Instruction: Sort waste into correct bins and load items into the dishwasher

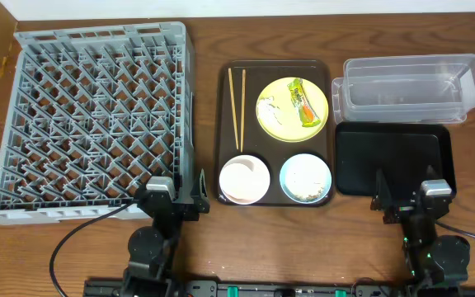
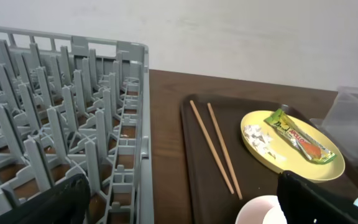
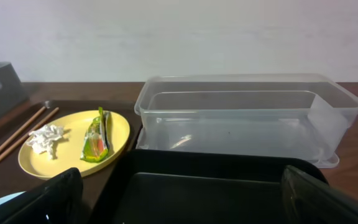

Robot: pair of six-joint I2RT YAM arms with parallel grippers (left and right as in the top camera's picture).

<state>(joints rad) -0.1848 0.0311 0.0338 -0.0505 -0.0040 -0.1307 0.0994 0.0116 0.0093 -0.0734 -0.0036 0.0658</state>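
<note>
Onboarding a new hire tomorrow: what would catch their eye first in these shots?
The big grey dish rack dominates the left, empty. Beside it, a dark brown serving tray holds a yellow plate carrying a bright snack wrapper and crumpled tissue. At right sit a clear tub and black tray.

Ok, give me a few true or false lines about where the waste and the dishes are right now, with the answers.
1. The snack wrapper lies on the yellow plate. True.
2. The chopsticks are in the dish rack. False: they lie on the brown serving tray, left of the plate.
3. The crumpled tissue is in the clear tub. False: it lies on the yellow plate; nothing shows in the tub.
4. The dish rack holds no dishes. True.
5. The light blue bowl sits right of the white bowl. True.
</note>
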